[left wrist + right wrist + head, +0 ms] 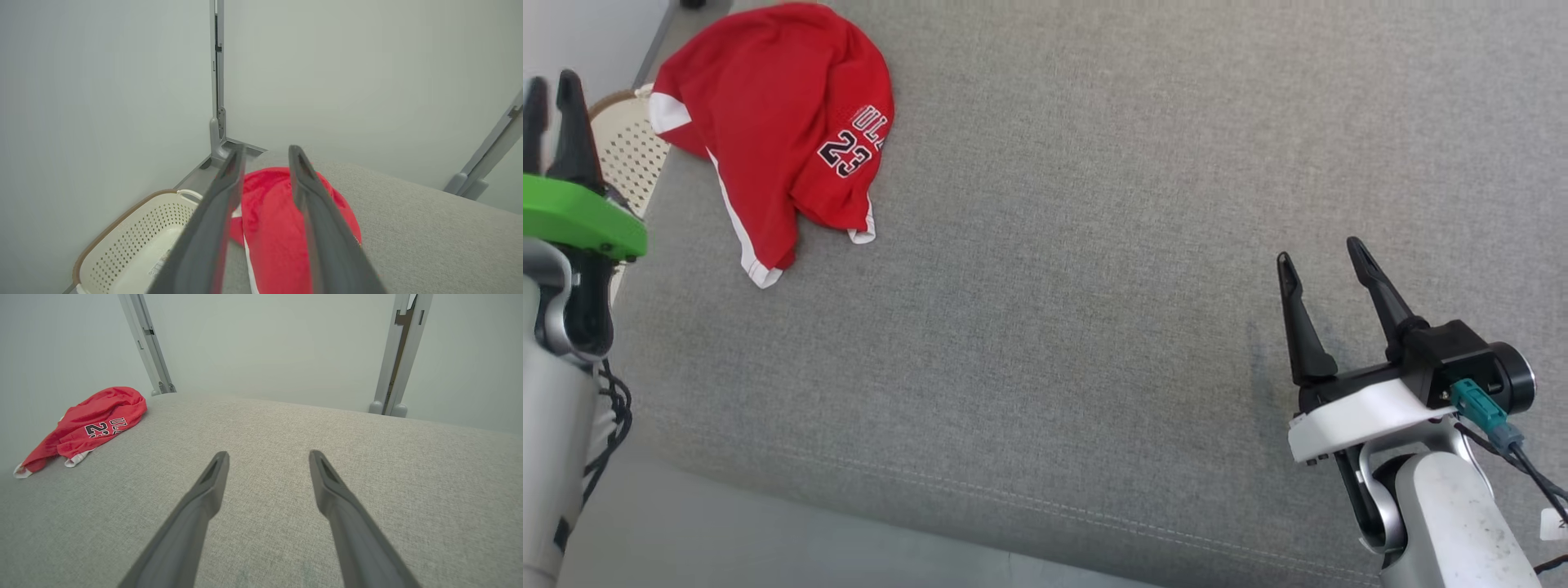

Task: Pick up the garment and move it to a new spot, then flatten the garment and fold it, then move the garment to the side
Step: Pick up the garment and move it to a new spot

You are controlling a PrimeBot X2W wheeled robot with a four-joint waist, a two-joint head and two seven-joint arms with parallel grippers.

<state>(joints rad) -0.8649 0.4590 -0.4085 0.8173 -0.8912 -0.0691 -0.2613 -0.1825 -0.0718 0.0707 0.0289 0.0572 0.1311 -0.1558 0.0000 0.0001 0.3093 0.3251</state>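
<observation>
Currently: red garment [776, 122] lies crumpled on the grey upholstered surface [1094, 286], at about 11 o'clock in the head view. White trim runs along its edges, and "23" is printed on the fold facing 3 o'clock. One white-edged end trails toward 6 o'clock.

Left gripper [551, 82] is at 10 o'clock in the head view, off the surface's edge. Its two dark fingers stand slightly parted with nothing between them. In the left wrist view, the left gripper [265, 153] points over the red garment [278, 228], with cloth showing through the narrow gap; it is not touching the cloth.

Right gripper [1319, 250] is at 4 o'clock, fingers spread wide and empty, above bare fabric. In the right wrist view, the right gripper [268, 454] is well apart from the red garment [88, 424], which lies at 10 o'clock.

Cream perforated laundry basket [625, 155] with a brown rim sits just beside the surface's 9 o'clock edge, next to the garment; its interior [135, 245] is pale.
</observation>
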